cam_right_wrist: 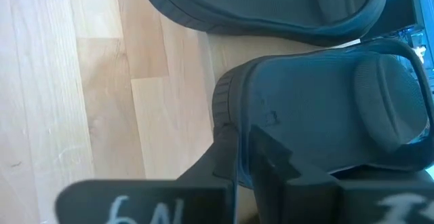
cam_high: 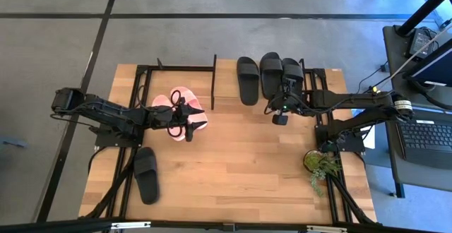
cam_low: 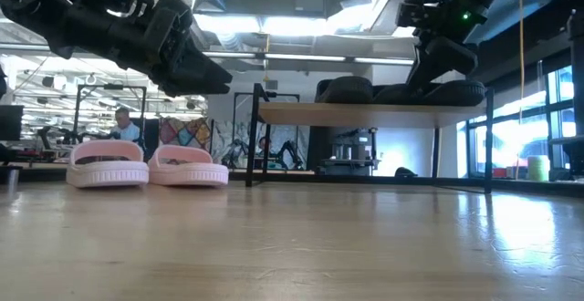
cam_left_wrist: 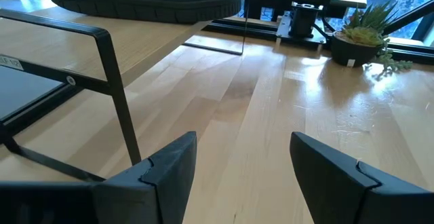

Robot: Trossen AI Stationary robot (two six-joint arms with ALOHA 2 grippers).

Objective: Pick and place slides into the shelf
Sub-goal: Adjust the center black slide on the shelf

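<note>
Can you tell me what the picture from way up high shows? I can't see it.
Three black slides lie on the shelf, and the right gripper is pinching the edge of one. The left gripper is open over two pink slides, and one black slide lies on the table.

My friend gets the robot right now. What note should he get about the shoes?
Left gripper: open, empty, hovering over the pink slides on the table.
Right gripper: over the shelf, fingers closed at the edge of a black slide there; not clear whether it grips it.
Done: three black slides on the shelf.
Left: the pink pair and one black slide near the table's front left.
</note>
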